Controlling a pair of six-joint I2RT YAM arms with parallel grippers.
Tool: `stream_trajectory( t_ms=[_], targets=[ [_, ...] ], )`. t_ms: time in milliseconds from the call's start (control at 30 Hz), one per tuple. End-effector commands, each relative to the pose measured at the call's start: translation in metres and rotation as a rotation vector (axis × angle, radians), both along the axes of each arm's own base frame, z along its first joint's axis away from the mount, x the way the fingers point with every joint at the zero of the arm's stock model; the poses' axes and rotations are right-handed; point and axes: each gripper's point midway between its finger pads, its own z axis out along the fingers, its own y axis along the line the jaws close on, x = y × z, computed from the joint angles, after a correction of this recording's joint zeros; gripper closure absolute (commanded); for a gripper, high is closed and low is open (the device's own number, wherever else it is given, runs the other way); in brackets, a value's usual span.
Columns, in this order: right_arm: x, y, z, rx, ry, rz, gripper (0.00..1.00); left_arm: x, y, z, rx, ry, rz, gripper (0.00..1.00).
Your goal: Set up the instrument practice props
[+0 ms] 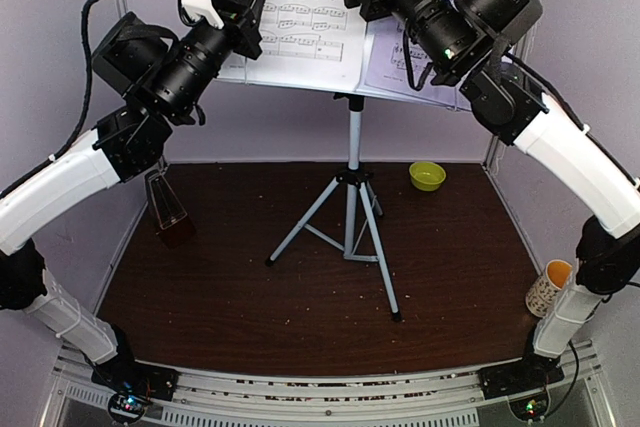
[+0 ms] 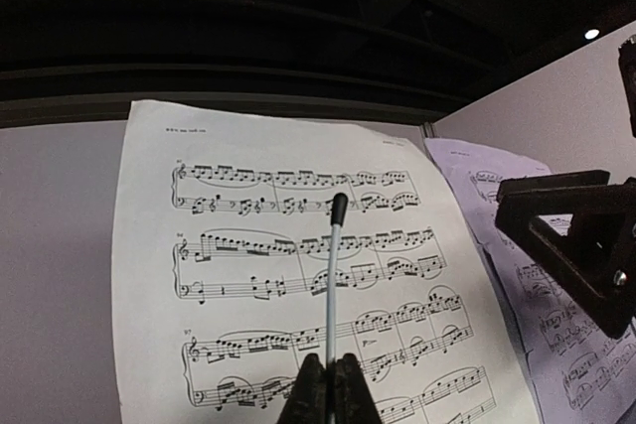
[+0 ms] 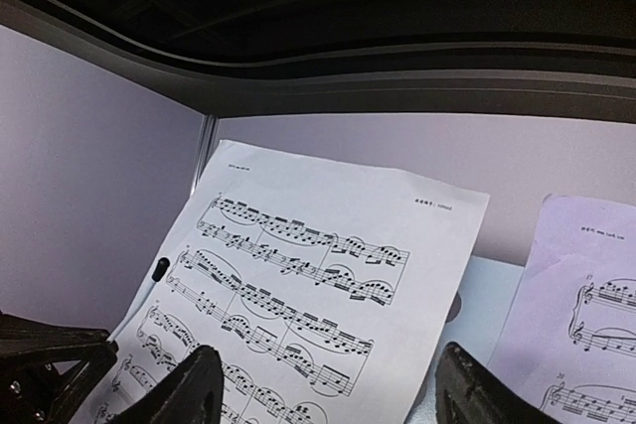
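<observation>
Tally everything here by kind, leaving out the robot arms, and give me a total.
Sheets: 2, white sheet and lavender sheet
Stand: 1
Metronome: 1
Bowl: 1
Cup: 1
Total: 6

A small green bowl (image 1: 427, 175) sits upright right of centre in the frame, near the back edge of the dark brown counter (image 1: 300, 287). A patterned cup (image 1: 548, 287) with a yellow inside stands at the lower right, by the counter's right edge. Pale specks dot the counter.
</observation>
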Motion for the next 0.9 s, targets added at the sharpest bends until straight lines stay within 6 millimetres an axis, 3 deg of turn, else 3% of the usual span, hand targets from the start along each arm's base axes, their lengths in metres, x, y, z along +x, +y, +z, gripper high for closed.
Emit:
stream_trajectory(
  t_ms=[0, 233, 433, 533, 767, 867],
  targets=[
    [-0.018, -0.029, 0.026, 0.078, -0.048, -0.013, 0.24, -0.011, 0.015, 0.014, -0.039, -0.039, 0.012, 1.00],
    [-0.022, -0.032, 0.028, 0.082, -0.056, -0.009, 0.16, -0.012, 0.016, 0.013, -0.035, -0.040, 0.010, 0.76],
    [-0.029, -0.035, 0.033, 0.085, -0.070, 0.006, 0.13, -0.016, 0.019, 0.014, -0.037, -0.042, 0.001, 0.61],
    [-0.031, -0.028, 0.025, 0.053, -0.073, 0.027, 0.11, -0.021, 0.022, 0.016, -0.041, -0.046, -0.011, 0.56],
    [-0.052, -0.023, 0.019, -0.028, -0.099, 0.104, 0.05, -0.037, 0.029, 0.014, 0.015, -0.038, -0.056, 0.25],
    [-0.059, -0.026, 0.011, -0.039, -0.085, 0.127, 0.04, -0.040, 0.036, 0.006, 0.051, -0.009, -0.051, 0.22]
  ],
)
